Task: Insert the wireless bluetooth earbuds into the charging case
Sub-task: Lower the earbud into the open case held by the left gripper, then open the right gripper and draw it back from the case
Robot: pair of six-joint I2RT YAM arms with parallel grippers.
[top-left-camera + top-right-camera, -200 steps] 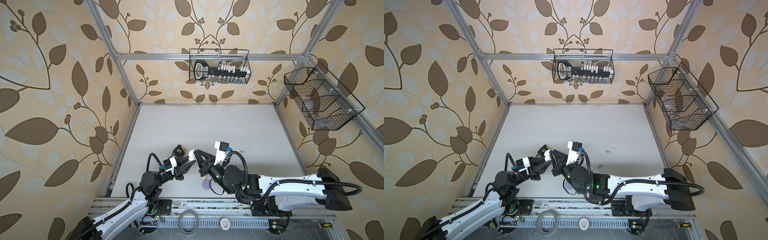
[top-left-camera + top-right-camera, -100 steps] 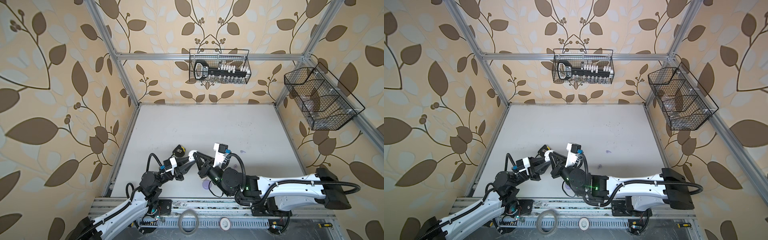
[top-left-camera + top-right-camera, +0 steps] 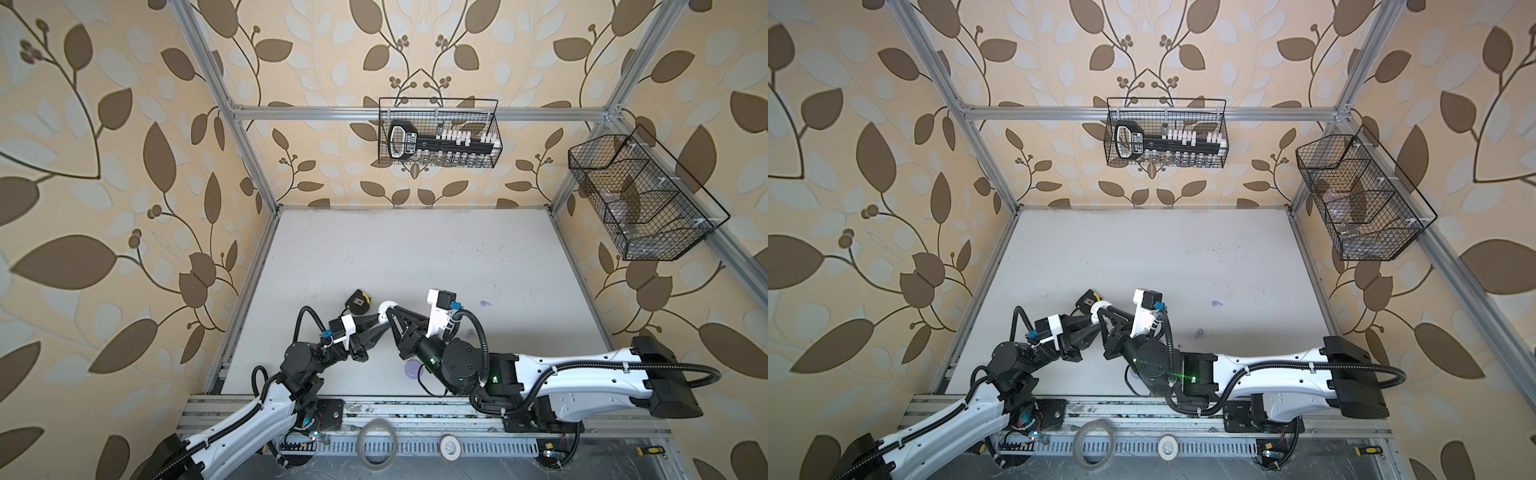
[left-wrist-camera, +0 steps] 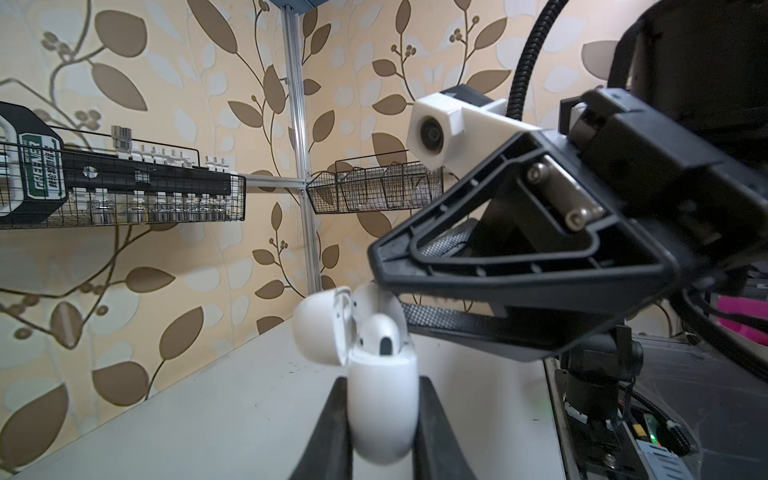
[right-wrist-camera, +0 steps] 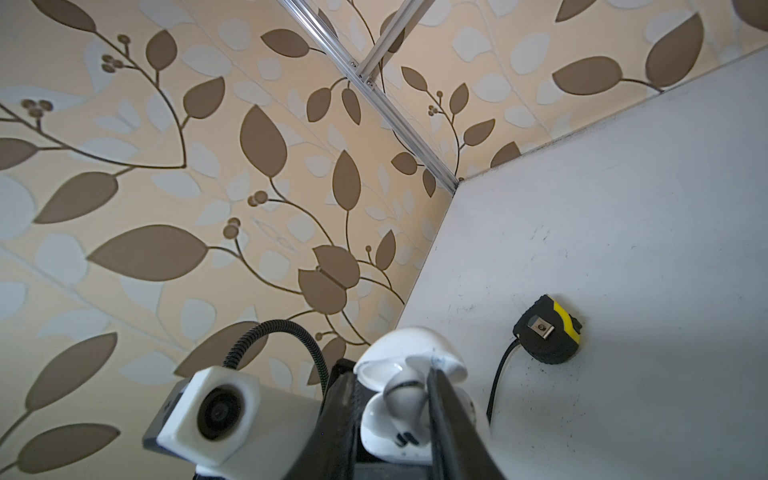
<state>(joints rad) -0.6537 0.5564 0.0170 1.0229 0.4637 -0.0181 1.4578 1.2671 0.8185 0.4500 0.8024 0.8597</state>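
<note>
White plastic case (image 4: 382, 411), lid (image 4: 320, 328) flipped open, sits clamped in my left claw (image 4: 380, 386), lower centre in both top views. One white earbud (image 4: 380, 336) is seated inside the case. My right claw (image 5: 390, 374) hangs over it, jaws apart, one finger (image 5: 440, 407) just beside the earbud.

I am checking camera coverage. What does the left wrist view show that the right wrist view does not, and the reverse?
Only the left wrist view: the wire basket of sockets on the wall. Only the right wrist view: a black and yellow tape measure on the table. Both: the open white case with a white earbud in it.
</note>
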